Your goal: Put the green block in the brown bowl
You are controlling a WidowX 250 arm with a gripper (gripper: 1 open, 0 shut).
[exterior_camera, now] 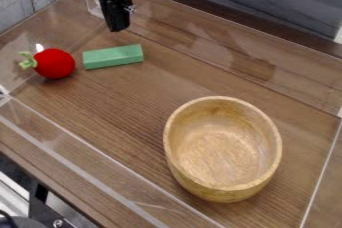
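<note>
The green block lies flat on the wooden table at the upper left, with nothing holding it. My dark gripper hangs just behind and above the block, apart from it, fingers pointing down. The fingers look narrow and dark, and any gap between them does not show. The brown bowl stands empty at the lower right, well away from the block.
A red round fruit with a green stem sits just left of the block. Clear plastic walls run along the table's edges. Bare wood lies between the block and the bowl.
</note>
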